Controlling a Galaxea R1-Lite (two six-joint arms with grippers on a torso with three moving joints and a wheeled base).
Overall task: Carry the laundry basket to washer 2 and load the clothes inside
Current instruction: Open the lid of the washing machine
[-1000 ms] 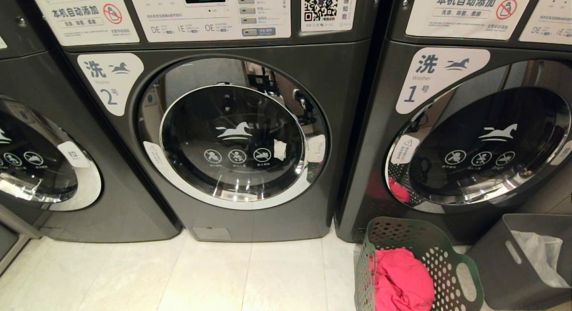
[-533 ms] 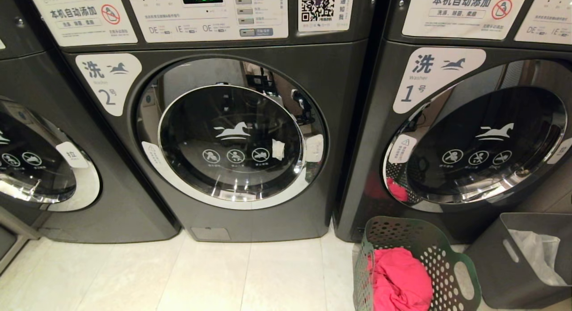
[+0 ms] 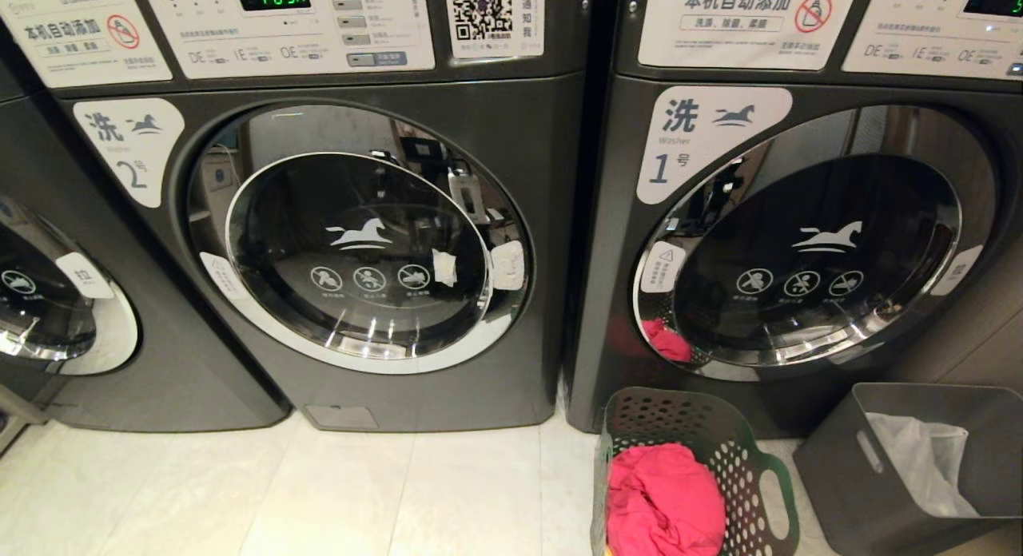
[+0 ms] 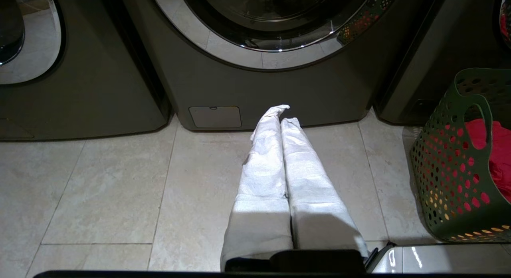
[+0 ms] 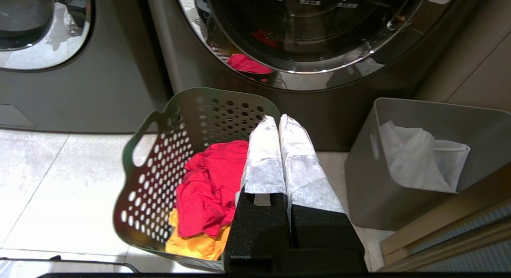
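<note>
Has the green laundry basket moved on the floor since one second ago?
No. The green laundry basket sits at the same spot below the washer 1 door corner; the whole head view shifted left together, so the camera moved.

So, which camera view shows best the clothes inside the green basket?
The right wrist view: it looks into the green basket and shows the red garment lying over a yellow one. The head view shows only the pink-red cloth, cut off by the frame edge. The left wrist view gives red glimpses through the basket's holes.
</note>
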